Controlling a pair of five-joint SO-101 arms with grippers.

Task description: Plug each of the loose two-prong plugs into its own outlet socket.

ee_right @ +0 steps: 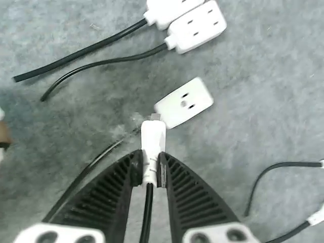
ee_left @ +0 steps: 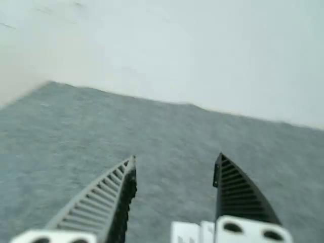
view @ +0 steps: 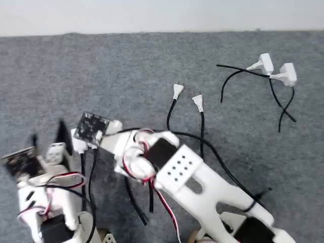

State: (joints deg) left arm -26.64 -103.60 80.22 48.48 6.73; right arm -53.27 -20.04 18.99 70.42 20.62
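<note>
My right gripper point(ee_right: 148, 159) is shut on a white two-prong plug point(ee_right: 152, 139) with a black cord. The plug's prong end is in the air, above and short of a white outlet socket point(ee_right: 184, 103) lying face up on the grey carpet; the prongs are not in its slots. Two more white sockets point(ee_right: 196, 26) on black cords lie just beyond. In the high view two loose plugs point(view: 177, 91) point(view: 198, 103) lie mid-table, and two white sockets point(view: 263, 64) point(view: 287, 74) sit far right. My left gripper point(ee_left: 174, 174) is open and empty, above bare carpet.
Black cords point(view: 223, 162) trail across the carpet under and around the right arm point(view: 202, 182). The left arm point(view: 45, 202) stands at the near left corner. A pale wall point(view: 162, 15) bounds the far edge.
</note>
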